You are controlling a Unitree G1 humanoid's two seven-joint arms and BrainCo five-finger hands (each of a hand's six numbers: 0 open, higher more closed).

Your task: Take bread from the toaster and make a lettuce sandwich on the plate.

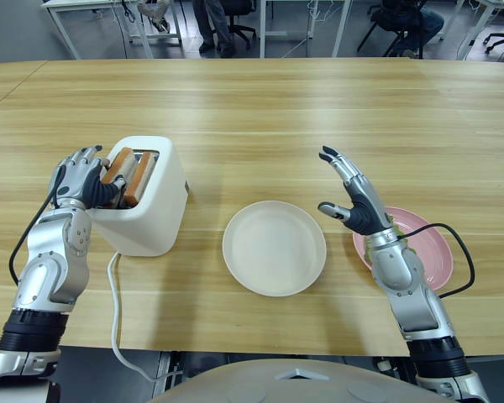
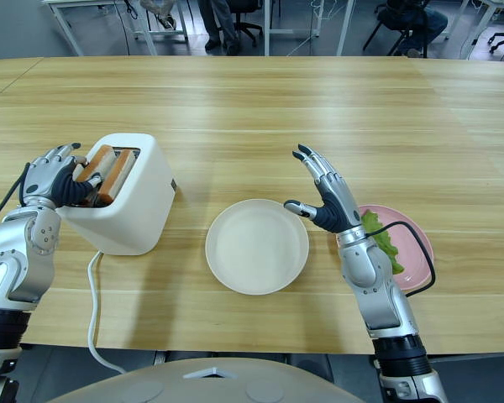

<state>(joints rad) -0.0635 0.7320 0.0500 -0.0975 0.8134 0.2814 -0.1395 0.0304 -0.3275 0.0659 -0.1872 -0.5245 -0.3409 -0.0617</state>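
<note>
Near the table's [image 1: 260, 109] left front edge, the left hand [image 1: 82, 178] clasps the outer bread slice [image 1: 118, 166] standing in the toaster [image 1: 155, 214], with a second slice [image 1: 140, 180] beside it. Open wood lies beyond. The white plate [image 1: 274, 247] sits at the centre. The right hand [image 1: 357, 201] hovers with its fingers spread, partly hiding the lettuce [image 2: 385, 239] on the pink plate [image 1: 433, 248].
</note>
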